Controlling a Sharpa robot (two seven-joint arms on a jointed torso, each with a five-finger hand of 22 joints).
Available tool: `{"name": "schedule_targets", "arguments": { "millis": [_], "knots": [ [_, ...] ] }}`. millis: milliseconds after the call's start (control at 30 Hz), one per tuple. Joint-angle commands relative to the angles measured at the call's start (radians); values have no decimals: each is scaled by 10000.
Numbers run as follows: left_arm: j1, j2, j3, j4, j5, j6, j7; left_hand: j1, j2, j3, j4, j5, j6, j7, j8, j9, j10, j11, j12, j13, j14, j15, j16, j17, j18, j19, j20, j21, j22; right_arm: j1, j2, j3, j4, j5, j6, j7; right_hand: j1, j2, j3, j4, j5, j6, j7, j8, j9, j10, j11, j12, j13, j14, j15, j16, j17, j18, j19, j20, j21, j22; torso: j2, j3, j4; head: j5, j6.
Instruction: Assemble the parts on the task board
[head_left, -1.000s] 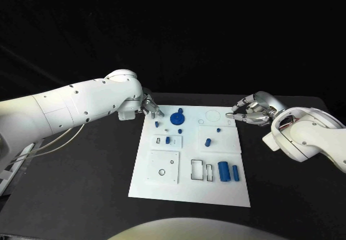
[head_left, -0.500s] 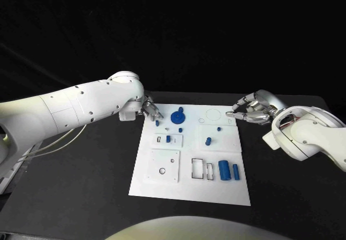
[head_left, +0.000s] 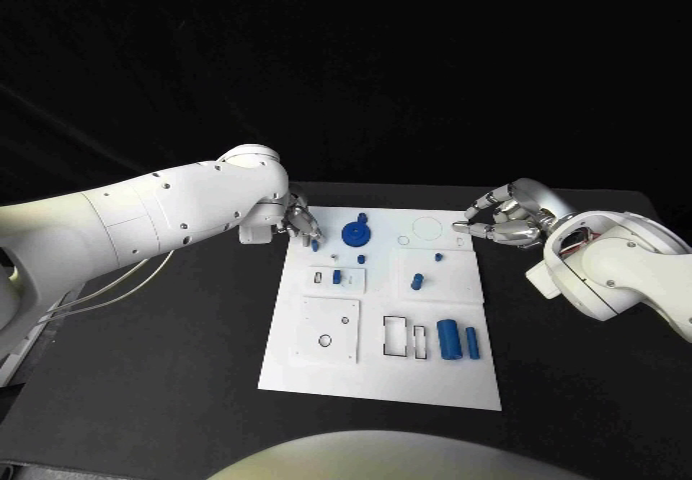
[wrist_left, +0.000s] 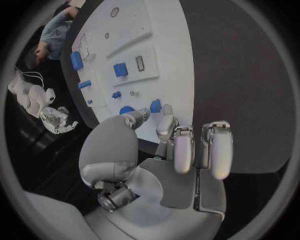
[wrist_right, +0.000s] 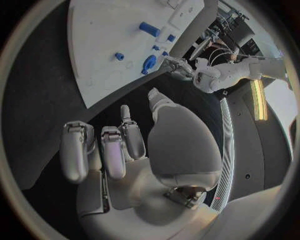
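The white task board (head_left: 433, 375) lies in the middle of the black table. My left hand (head_left: 299, 218) is at the board's far left corner. Its thumb and a fingertip are open at a small blue peg (head_left: 315, 241) (wrist_left: 155, 106) that stands at the board's edge; the other fingers (wrist_left: 212, 150) are curled beside it. A round blue disc with a knob (head_left: 355, 237) sits just right of the peg. My right hand (head_left: 502, 221) hovers off the board's far right corner, fingers curled in and holding nothing.
Further parts lie on the board: a blue block (head_left: 338, 278), a blue peg (head_left: 415, 283), a blue cylinder (head_left: 449, 341) and a thin blue bar (head_left: 470, 344) near two rectangular slots (head_left: 394, 338). A raised white square plate (head_left: 329, 331) sits at the near left.
My left hand has edged slightly right, bringing its fingertips closer to the small blue peg. The right hand and the other parts have stayed put.
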Motion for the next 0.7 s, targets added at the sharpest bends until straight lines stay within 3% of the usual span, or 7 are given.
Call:
{"name": "schedule_targets", "arguments": {
  "millis": [33, 300, 433, 567, 700],
  "knots": [
    [-7, 20, -2, 12, 183, 146, 116, 113, 29, 120, -47, -52, 97, 7, -44, -16, 3, 27, 47, 6, 1058, 34, 36, 2635, -27, 764, 62, -44, 2394, -6, 9, 0, 5, -69, 24, 67, -1, 92, -80, 0, 57, -56, 1, 53, 13, -15, -11, -33, 728, 1042, -43, 40, 2632, 178, 195, -44, -39, 1737, -1, -1, 0, 1, 0],
    [-11, 10, -6, 49, 294, 44, 166, 343, 258, 566, -486, -48, 232, -59, 76, 10, 36, -27, 81, 18, 1058, -10, 36, 2635, -29, 773, 31, -38, 2405, -6, 10, 0, 4, -69, 35, 59, 14, 109, -80, -3, 79, -55, 0, 56, 15, -14, -12, -32, 729, 1042, -43, 40, 2632, 179, 194, -45, -43, 1736, 4, -4, -1, -3, -19],
    [-11, 2, -7, 52, 406, -64, 206, 735, 535, 1000, -1007, -40, 253, -139, 253, 102, 56, -96, 93, 19, 1058, -70, 36, 2635, -30, 778, -18, -35, 2411, -6, 9, 0, 3, -69, 40, 55, 24, 118, -81, -5, 95, -55, -1, 58, 16, -26, -12, -45, 716, 1042, -43, 40, 2632, 180, 191, -45, -49, 1733, 6, -3, 1, -1, -37],
    [-12, -22, -7, 61, 589, -213, 251, 1066, 814, 1665, -1786, 14, 165, -212, 831, 524, 100, -169, 90, -6, 1058, -130, 36, 2635, -34, 788, -88, -29, 2423, -6, 7, 0, 0, -69, 46, 52, 34, 128, -82, -6, 116, -55, -1, 60, 17, -21, -12, -39, 721, 1042, -44, 40, 2632, 181, 189, -45, -54, 1732, 0, -4, 4, -7, -58],
    [-13, -93, -1, 125, 824, -388, 267, 1028, 942, 2325, -2185, 29, -7, -204, 1434, 1030, 158, -170, 95, -23, 1058, -141, 36, 2635, -35, 794, -105, -29, 2432, -6, 6, 0, -4, -69, 55, 49, 42, 135, -83, -6, 133, -54, -1, 62, 19, -17, -13, -35, 725, 1042, -44, 40, 2632, 180, 191, -46, -50, 1734, -4, -1, 3, -6, -67]
  ]
}}
